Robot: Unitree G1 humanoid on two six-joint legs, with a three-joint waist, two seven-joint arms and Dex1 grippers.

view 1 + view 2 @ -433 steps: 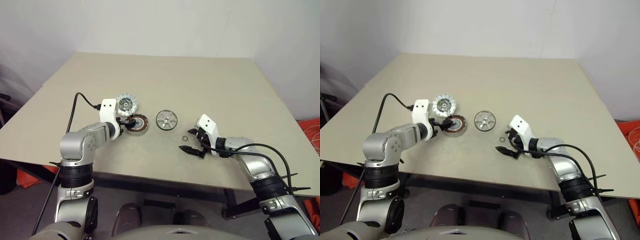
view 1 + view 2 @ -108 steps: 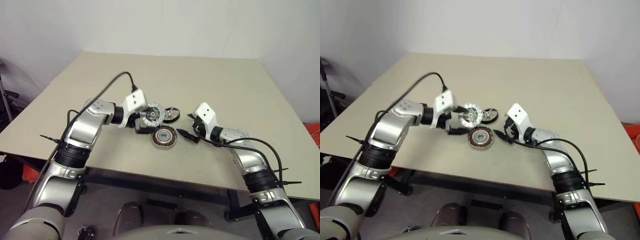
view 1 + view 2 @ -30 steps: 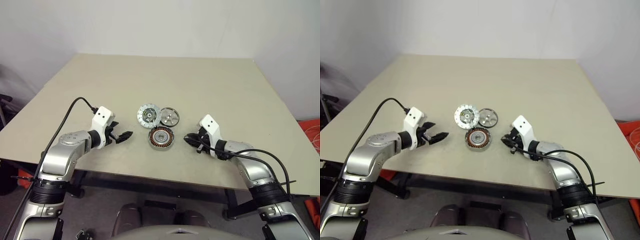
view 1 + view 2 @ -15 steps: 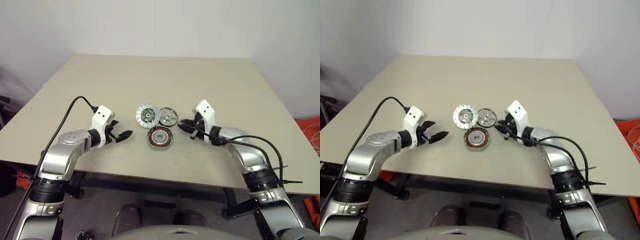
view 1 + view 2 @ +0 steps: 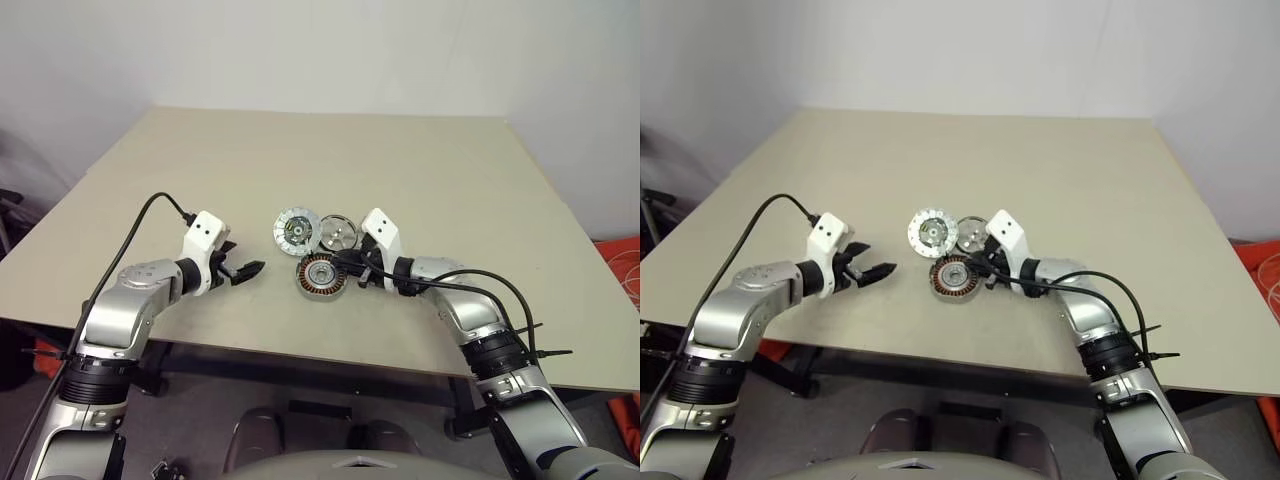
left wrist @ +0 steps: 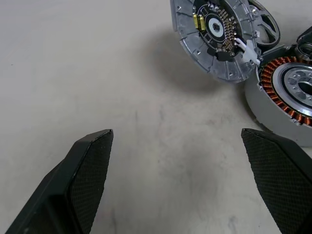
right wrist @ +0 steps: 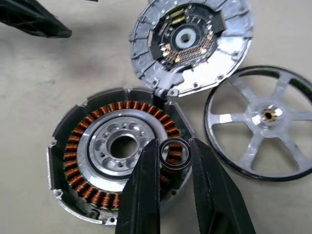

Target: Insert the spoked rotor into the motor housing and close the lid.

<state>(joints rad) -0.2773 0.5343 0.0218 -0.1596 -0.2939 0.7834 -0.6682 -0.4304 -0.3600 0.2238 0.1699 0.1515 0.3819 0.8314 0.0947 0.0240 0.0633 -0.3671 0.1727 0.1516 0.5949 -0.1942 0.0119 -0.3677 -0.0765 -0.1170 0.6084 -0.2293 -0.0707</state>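
Centre frame, the right gripper pinches a tiny black ring over the round copper-wound motor housing, apparently to seat it, while the left gripper waits spread apart.

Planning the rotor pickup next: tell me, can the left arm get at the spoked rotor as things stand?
Probably not directly. The left gripper is open, but the lid and motor housing lie between it and the spoked rotor, and the right gripper, holding a small black ring, is close by.
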